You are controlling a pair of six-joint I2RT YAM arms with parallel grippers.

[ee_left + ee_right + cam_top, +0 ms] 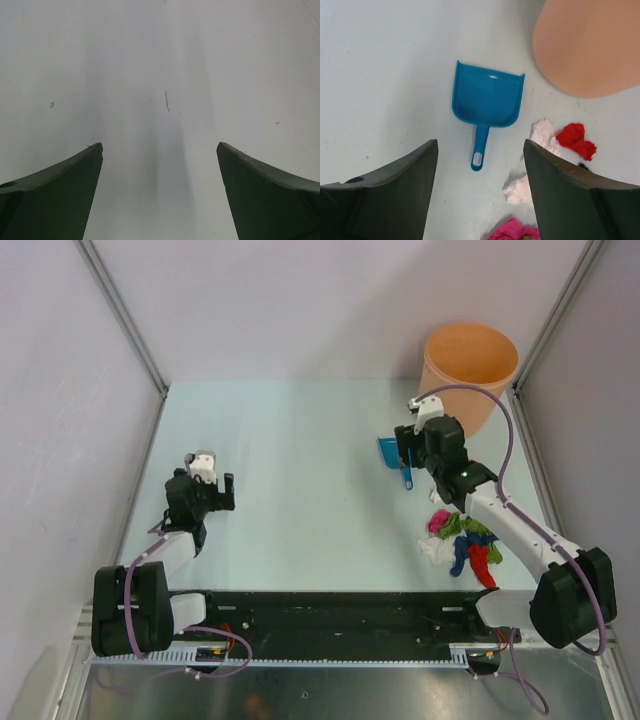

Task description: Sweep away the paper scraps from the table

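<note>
The paper scraps (462, 540), several white, red, magenta-pink, green and blue wads, lie in a pile on the table (300, 440) at the near right, partly under the right arm. In the right wrist view I see white wads (543, 133), a red wad (576, 140) and a pink wad (512, 231). My right gripper (408, 462) (480, 142) is open and empty, hovering over the handle of a blue dustpan (487, 97). My left gripper (215, 492) (159, 145) is open and empty over bare table at the left.
The blue dustpan (388, 451) lies flat with its mouth toward the far side. An orange bin (470, 360) (590, 45) stands at the far right corner. Metal frame posts and grey walls bound the table on the left, right and back.
</note>
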